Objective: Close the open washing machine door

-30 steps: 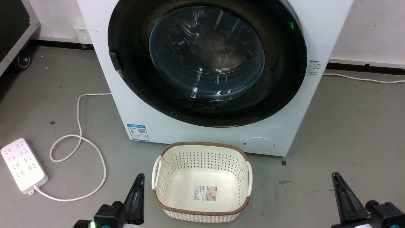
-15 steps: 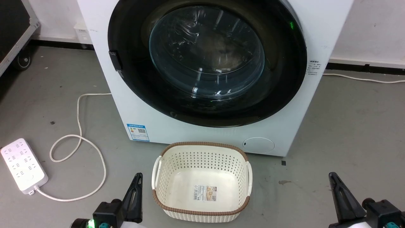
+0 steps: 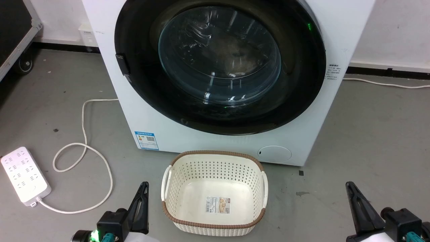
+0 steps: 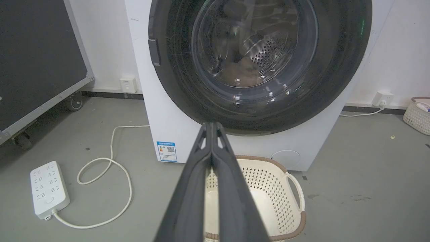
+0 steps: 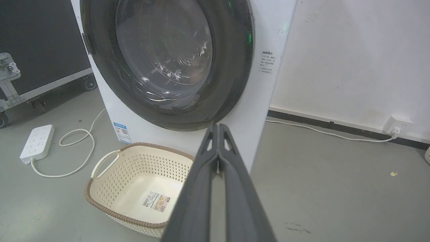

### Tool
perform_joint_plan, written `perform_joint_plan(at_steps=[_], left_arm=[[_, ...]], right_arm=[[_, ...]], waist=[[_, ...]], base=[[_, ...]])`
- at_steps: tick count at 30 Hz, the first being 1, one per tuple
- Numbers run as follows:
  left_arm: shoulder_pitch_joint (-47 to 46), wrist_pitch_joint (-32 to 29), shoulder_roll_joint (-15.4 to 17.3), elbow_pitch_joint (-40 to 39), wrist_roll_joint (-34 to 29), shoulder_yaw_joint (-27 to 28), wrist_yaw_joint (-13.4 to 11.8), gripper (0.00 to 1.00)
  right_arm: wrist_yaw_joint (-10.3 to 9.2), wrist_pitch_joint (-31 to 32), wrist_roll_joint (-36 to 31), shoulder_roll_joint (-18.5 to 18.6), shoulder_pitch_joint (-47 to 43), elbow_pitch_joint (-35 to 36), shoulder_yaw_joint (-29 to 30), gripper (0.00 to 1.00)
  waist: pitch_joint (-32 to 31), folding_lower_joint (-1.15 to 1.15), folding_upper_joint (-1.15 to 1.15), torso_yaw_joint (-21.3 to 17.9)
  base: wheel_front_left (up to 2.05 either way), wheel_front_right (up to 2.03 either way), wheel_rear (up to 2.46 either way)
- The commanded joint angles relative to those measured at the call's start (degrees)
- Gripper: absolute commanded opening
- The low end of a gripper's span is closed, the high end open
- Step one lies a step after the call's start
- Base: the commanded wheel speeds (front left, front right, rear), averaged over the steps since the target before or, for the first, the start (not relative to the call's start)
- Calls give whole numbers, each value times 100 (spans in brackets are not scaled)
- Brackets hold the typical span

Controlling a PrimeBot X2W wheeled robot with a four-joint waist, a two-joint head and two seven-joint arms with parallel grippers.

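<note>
The white washing machine (image 3: 215, 143) stands straight ahead. Its round glossy black door (image 3: 220, 65) with the bulging glass centre lies flat against the front, covering the porthole; the steel drum shows dimly through the glass (image 4: 255, 43). Low at the left of the head view my left gripper (image 3: 143, 188) is shut and holds nothing, its fingers pressed together (image 4: 211, 129). My right gripper (image 3: 349, 186) sits low at the right, also shut and empty (image 5: 218, 129). Both are well short of the machine.
A cream perforated basket (image 3: 215, 158) with a brown rim stands on the floor before the machine, between my grippers. A white power strip (image 3: 25, 174) and its looping cord (image 3: 84, 134) lie left. A black wheeled case (image 4: 37, 64) is far left.
Both grippers have slid slightly up and to the left in the head view. The door and the basket have not moved.
</note>
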State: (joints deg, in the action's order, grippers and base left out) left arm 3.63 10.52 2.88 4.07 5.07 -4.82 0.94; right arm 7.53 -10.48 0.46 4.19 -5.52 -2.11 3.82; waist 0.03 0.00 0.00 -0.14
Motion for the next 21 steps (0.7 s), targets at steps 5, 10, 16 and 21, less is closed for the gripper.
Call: perform_joint_plan(at_steps=[5,10,16,21], left_arm=[[-87,-85,2,-59,-76,45,-27,0],[-104,-143,2,-80,-102,71,-31,0],[-124,-214,2,-105,-133,103,-36,0],[-141,-272,2,-126,-159,129,-40,0]], right_arm=[[-1,77,-15,-39,134,44,-31,0],[-1,136,-17,-44,159,54,-52,0],[-1,207,-20,-51,189,66,-78,0],[-1,265,-21,-57,215,76,-99,0]], waist=[[0,0,0,1],[0,0,0,2],[0,0,0,3],[-1,0,0,4]], base=[[0,0,0],[0,0,0],[0,0,0],[0,0,0]])
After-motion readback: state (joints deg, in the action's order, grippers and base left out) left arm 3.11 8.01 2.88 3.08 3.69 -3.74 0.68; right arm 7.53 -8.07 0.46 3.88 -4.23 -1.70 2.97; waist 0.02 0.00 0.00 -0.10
